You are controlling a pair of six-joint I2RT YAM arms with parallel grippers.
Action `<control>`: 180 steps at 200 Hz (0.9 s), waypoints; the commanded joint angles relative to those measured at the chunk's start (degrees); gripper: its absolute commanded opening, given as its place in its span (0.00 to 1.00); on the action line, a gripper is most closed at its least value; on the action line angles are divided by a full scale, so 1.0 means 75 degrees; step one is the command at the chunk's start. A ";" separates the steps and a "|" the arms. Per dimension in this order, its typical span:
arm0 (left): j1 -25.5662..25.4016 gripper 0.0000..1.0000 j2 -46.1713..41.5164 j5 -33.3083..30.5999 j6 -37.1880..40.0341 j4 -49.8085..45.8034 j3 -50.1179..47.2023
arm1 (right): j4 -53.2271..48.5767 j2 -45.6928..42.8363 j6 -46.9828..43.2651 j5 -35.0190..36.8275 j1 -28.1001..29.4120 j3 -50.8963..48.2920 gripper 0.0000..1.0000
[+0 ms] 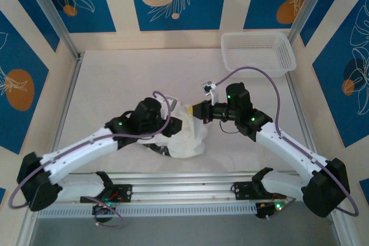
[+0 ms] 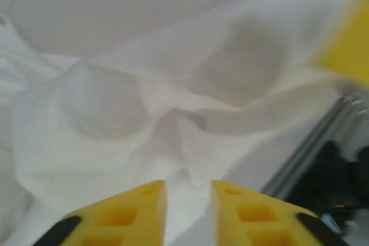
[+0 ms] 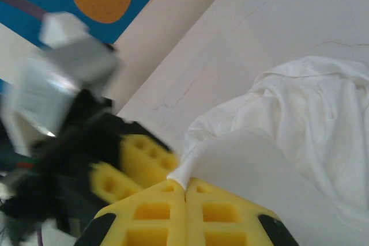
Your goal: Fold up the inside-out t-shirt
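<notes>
The white inside-out t-shirt (image 1: 187, 135) lies bunched in a wrinkled heap at the middle of the table, between both arms. My right gripper (image 1: 199, 111) is at the heap's upper right; in the right wrist view its yellow fingers (image 3: 185, 185) are shut on a pinched tip of the t-shirt (image 3: 300, 113), and the cloth stretches away from them. My left gripper (image 1: 172, 120) is over the heap's upper middle. In the left wrist view it (image 2: 188, 194) stands open, with the t-shirt (image 2: 173, 96) draped just ahead and a fold reaching into the gap.
A white mesh basket (image 1: 256, 52) stands empty at the back right corner. Aluminium rails (image 1: 184, 180) run along the near edge of the table, and frame posts rise at the sides. The left gripper's blurred yellow fingers (image 3: 135, 162) are close beside the right gripper.
</notes>
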 commanded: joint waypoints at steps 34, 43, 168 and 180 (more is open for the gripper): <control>0.0215 0.47 0.0936 0.0579 -0.0491 0.2285 -0.0015 | 0.0034 -0.0178 0.0295 -0.0391 0.0034 0.0132 0.00; 0.0209 0.53 0.1086 0.0854 -0.0458 0.2579 -0.0018 | 0.0101 -0.0189 0.0321 -0.0419 0.0034 0.0110 0.00; 0.0781 0.01 0.0329 0.0722 -0.0407 0.2001 0.0049 | -0.0378 -0.0183 0.0416 -0.0107 -0.0305 -0.0085 0.00; 0.0812 0.00 0.0174 0.0963 -0.0361 0.1757 0.0109 | -0.0464 -0.0177 0.0408 -0.0078 -0.0447 -0.0154 0.00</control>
